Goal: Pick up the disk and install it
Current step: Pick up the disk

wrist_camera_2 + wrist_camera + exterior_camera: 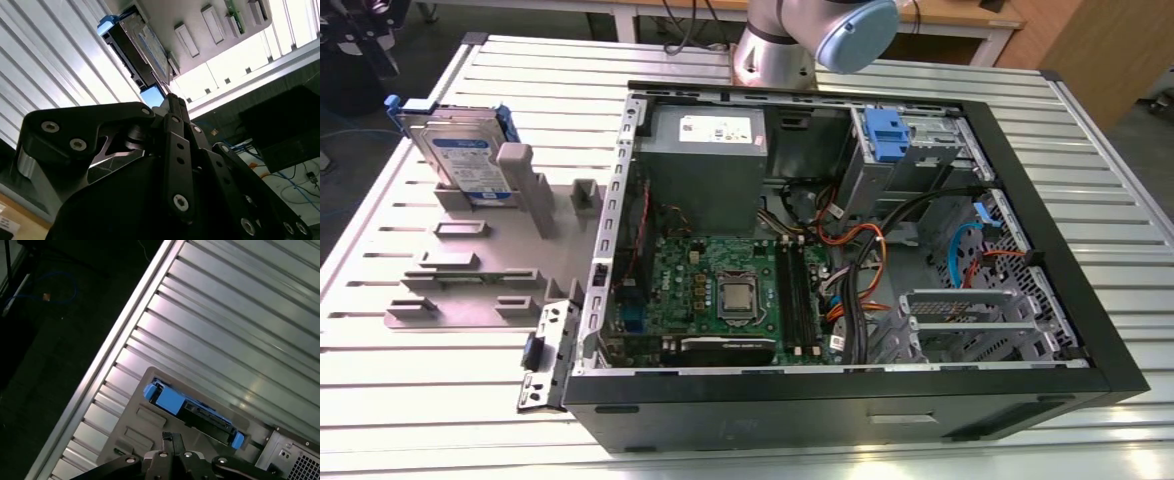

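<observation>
Pick step in hand. Silver rectangular blue-railed disk (pixel 192 410) stood upright in grey stand (pixel 467 228), ahead of gripper (pixel 172 439), untouched. Gripper shut, empty. Squaring to disk edge judged needed.

Rises as a silver arm (pixel 774 50) with a blue-grey joint cap (pixel 854 35) at the exterior view's top; carries a black gripper (pixel 172 440), jaws pressed together

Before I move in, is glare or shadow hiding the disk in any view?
Exterior view: even light, the disk reads clearly. Second wrist view: the table is blown out by glare, the claw a dark silhouette, the disk shaded but visible. First wrist view: bright streaks on the table, the disk's blue rails plain.
</observation>
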{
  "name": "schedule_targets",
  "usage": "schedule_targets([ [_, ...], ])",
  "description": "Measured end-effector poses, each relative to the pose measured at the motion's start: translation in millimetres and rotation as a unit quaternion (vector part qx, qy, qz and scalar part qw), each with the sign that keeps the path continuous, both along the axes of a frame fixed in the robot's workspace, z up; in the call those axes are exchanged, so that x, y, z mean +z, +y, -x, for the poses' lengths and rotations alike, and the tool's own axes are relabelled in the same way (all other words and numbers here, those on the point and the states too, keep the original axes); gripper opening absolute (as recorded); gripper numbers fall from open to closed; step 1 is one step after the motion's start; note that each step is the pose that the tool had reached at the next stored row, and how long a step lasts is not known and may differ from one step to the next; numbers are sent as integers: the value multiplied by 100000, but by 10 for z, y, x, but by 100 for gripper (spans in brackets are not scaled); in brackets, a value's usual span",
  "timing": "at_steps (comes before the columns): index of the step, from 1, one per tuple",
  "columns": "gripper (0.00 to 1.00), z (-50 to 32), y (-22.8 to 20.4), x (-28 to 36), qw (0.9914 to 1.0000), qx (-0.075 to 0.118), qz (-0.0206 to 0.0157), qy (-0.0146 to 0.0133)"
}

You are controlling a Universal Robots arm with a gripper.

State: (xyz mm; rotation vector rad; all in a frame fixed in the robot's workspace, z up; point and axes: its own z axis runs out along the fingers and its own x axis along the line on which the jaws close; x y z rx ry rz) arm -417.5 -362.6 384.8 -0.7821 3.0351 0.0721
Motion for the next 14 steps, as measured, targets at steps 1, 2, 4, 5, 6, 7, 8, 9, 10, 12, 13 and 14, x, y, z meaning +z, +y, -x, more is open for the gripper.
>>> schedule_targets([
  [1,11,0,0,0,99998,591,-1,-3],
  [2,11,0,0,0,99993,1206,0,-2],
  [4,11,0,0,-1,99965,2634,-2,-4],
  [5,11,0,0,-1,99941,3440,-2,-5],
  [6,11,0,0,-1,99911,4224,0,-3],
  [7,11,0,0,-1,99873,5029,-2,-4],
  [8,11,0,0,-1,99830,5825,0,-1],
  [9,11,0,0,-1,99777,6675,-1,-1],
  [10,11,0,0,-1,99721,7464,-2,-4],
  [12,11,0,0,-1,99596,8976,1,0],
  [13,11,0,0,-1,99535,9630,1,0],
  [14,11,0,0,-1,99476,10225,-1,-2],
])
